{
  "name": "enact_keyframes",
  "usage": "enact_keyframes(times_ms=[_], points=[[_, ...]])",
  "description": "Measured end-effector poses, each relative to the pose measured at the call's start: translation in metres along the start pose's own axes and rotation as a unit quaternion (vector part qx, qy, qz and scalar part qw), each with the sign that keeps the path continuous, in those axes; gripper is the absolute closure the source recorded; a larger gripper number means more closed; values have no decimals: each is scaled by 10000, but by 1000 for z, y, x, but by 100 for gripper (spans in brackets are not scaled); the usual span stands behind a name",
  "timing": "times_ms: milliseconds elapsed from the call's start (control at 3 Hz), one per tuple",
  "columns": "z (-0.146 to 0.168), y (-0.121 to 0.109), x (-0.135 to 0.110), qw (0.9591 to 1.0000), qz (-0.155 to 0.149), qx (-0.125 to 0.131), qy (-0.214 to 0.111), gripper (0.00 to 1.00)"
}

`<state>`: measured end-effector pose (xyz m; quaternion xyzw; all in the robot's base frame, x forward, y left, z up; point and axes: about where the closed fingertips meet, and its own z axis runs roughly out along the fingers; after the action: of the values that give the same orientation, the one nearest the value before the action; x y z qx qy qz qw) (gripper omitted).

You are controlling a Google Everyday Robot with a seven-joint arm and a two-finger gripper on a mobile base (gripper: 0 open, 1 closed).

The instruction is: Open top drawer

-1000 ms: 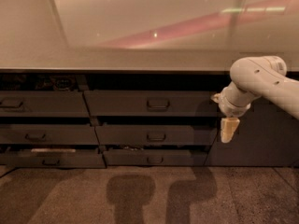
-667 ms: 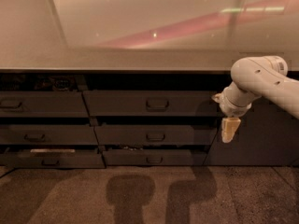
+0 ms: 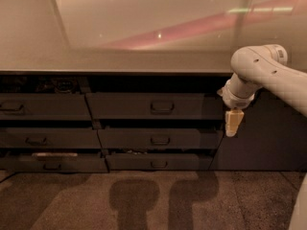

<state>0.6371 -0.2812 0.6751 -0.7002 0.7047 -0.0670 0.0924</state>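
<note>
The top drawer (image 3: 192,105) is the wide dark grey front just under the counter, with a small loop handle (image 3: 162,107) at its centre. A dark gap shows above it, and its inside is hidden. My gripper (image 3: 231,124) hangs pointing down from the white arm (image 3: 261,68). It is off the drawer's right end, level with the drawer's lower edge. It is well to the right of the handle and holds nothing that I can see.
Two lower drawers (image 3: 158,139) (image 3: 158,162) sit below the top one. Another column of drawers (image 3: 43,107) stands to the left. The counter top (image 3: 120,63) overhangs the drawers. A plain dark panel (image 3: 264,138) is to the right, and carpet floor (image 3: 144,200) lies in front.
The arm has shifted very slightly to the left. The drawers have not moved.
</note>
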Motion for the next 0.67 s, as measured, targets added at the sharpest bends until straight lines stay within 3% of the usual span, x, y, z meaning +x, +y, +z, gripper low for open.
enact_keyframes(times_ms=[667], points=[[19, -10, 17, 9987, 239, -426, -128, 0]])
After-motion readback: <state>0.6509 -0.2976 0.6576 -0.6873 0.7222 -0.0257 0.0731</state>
